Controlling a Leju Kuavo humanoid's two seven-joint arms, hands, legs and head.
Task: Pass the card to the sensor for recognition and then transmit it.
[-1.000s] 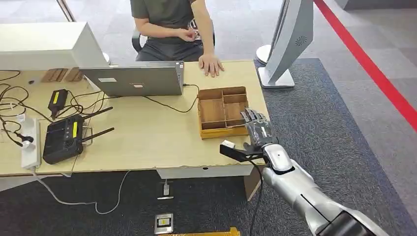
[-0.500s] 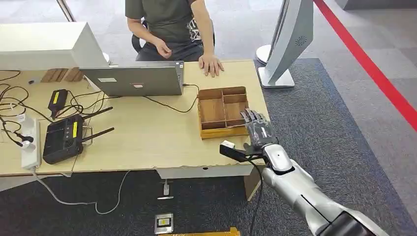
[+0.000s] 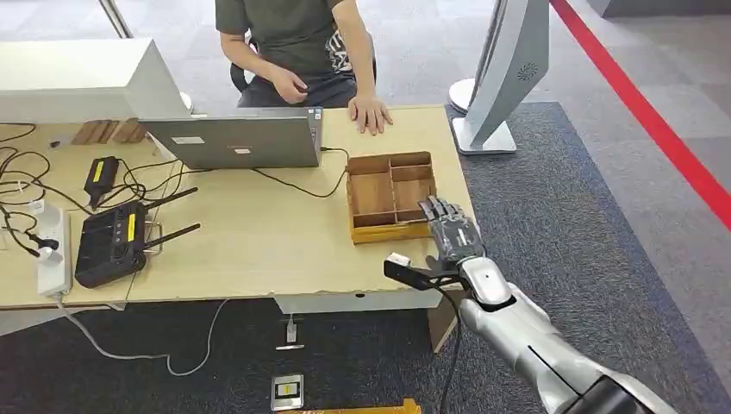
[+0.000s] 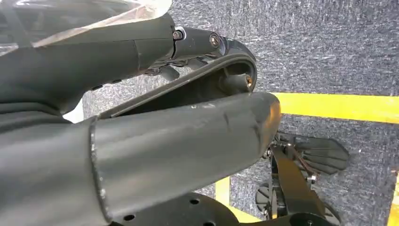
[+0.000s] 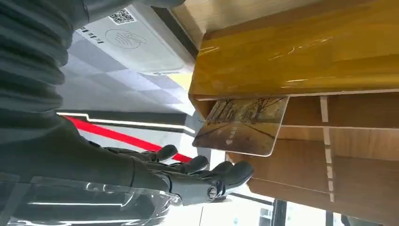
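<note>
Head view: your right hand hovers at the front right corner of the wooden compartment tray, which sits on the light wood desk; its fingers are extended and slightly apart, holding nothing. Right wrist view: the card, printed with a tree-lined path, leans in a compartment of the tray against the wall nearest you, one corner raised, apart from your dark fingertips. A white card reader with a QR label lies beyond the tray's outer wall. Your left hand is open and empty. Across the desk, a seated person rests a hand on the tabletop beside a grey laptop
</note>
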